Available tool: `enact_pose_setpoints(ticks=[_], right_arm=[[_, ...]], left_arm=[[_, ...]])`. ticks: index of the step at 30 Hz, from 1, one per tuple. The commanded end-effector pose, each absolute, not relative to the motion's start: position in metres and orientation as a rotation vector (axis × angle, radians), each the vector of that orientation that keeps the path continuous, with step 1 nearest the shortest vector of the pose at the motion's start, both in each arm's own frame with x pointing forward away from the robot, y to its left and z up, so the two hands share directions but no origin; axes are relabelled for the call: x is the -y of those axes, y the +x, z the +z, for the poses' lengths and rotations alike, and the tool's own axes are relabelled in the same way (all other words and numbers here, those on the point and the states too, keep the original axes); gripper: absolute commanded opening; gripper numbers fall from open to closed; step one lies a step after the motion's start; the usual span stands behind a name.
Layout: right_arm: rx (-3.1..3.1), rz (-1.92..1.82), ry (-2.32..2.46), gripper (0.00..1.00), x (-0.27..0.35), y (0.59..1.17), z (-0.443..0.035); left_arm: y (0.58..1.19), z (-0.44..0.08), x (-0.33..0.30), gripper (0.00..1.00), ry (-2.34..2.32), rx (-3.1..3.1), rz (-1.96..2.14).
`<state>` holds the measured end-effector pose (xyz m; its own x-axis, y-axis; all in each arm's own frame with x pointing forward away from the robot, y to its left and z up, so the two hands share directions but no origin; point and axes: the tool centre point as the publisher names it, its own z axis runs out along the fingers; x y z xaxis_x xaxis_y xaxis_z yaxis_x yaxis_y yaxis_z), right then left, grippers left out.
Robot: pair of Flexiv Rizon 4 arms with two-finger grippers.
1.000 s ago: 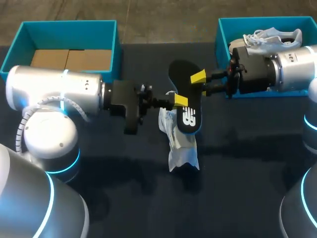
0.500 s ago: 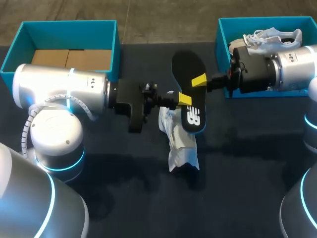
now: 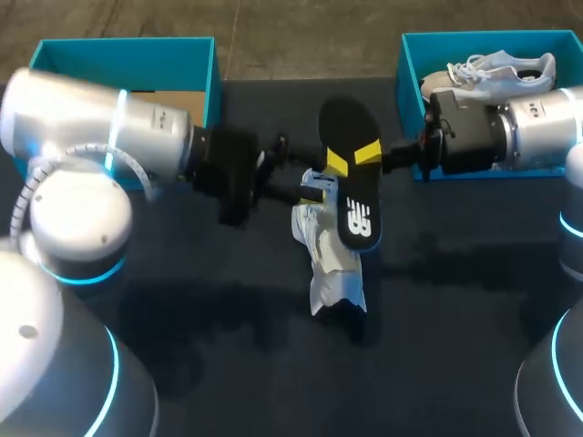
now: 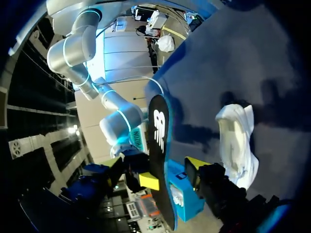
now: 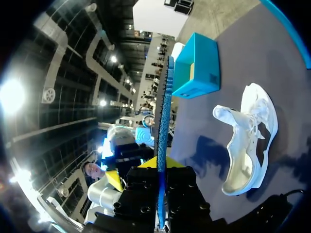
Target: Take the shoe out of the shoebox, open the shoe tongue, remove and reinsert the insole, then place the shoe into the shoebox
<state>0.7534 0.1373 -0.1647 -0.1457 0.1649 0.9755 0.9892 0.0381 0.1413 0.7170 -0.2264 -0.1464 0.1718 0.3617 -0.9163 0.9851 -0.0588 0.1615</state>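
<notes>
Head view, left to right: the left shoebox (image 3: 196,56), blue, sits at the table's far left corner with brown cardboard (image 3: 173,102) inside. The left arm (image 3: 100,137) comes in just in front of it and reaches toward the middle. The left gripper (image 3: 323,180) is beside the insole (image 3: 351,173). It looks open with nothing clamped, though only one yellow fingertip (image 3: 337,164) shows clearly, so I am not fully sure. The left wrist view shows a gap between that gripper's own yellow tip (image 4: 193,166) and the insole (image 4: 158,145).

The black insole is held in the air at mid-table, long axis running away from the robot, logo side up. The white shoe (image 3: 328,250) lies on the dark table (image 3: 228,364) just under the insole's near end, outside both boxes and untouched by either gripper. The wrist views show it apart from the insole (image 4: 235,145) (image 5: 248,145).

The right gripper (image 3: 369,155) pinches the insole from the right. The right wrist view has the insole (image 5: 163,97) edge-on and squeezed between both fingers (image 5: 158,165).

The right shoebox (image 3: 405,68), blue, is at the far right corner with a second white shoe (image 3: 496,71) in it, partly behind the right arm (image 3: 528,127).
</notes>
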Motion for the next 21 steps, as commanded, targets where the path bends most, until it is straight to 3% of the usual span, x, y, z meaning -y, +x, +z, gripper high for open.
enact_pose_setpoints(ticks=[1, 21], right_arm=[[1.452, -1.198, -1.233, 0.00, -0.144, 0.759, -0.171], [1.464, -1.139, -1.261, 0.00, -0.155, 0.758, -0.190]], left_arm=[[0.722, -0.134, 0.218, 1.00, 1.671, -1.486, -0.799], [0.756, -0.120, 0.207, 1.00, 1.917, -2.011, -0.523]])
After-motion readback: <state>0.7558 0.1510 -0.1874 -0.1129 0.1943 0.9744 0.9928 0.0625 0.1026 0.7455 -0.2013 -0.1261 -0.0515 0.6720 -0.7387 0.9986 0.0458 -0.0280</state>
